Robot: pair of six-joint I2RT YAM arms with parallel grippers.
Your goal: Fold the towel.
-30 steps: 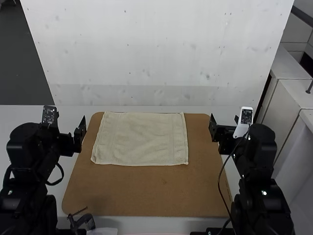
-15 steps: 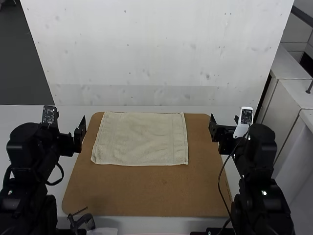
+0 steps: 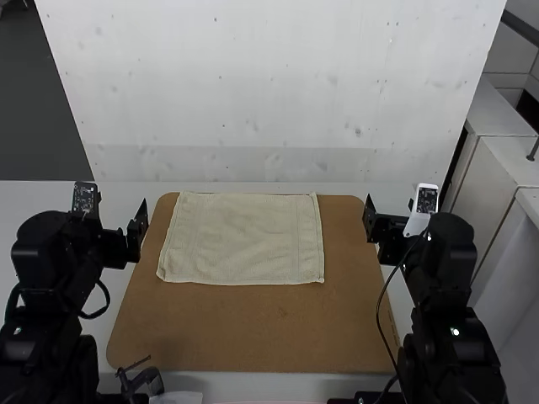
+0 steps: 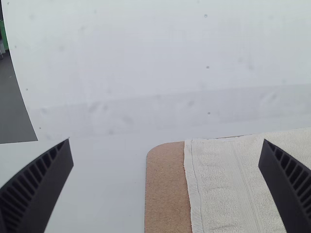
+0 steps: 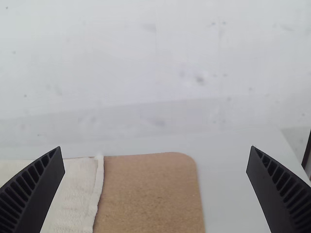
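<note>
The cream towel (image 3: pixel 244 238) lies spread, not folded, over the far part of a brown board. My left gripper (image 3: pixel 121 202) is beyond the towel's left side, open and holding nothing. On the other side, my right gripper (image 3: pixel 389 203) stands open, apart from the towel. In the left wrist view, the left gripper (image 4: pixel 166 141) has wide-apart fingers, with the towel's left edge (image 4: pixel 214 189) in sight. The right wrist view has the right gripper (image 5: pixel 156 148) with its fingers spread and the towel's right edge (image 5: pixel 77 194).
The brown board (image 3: pixel 253 332) rests on a pale table (image 3: pixel 50 195), its near part bare. A white panel (image 3: pixel 269 93) rises behind the table. A small black clamp-like object (image 3: pixel 143 381) sits at the near left edge, and a cable (image 3: pixel 381 311) hangs beside the right arm.
My right gripper has shifted very slightly to the right. The left arm and the towel look the same as before.
</note>
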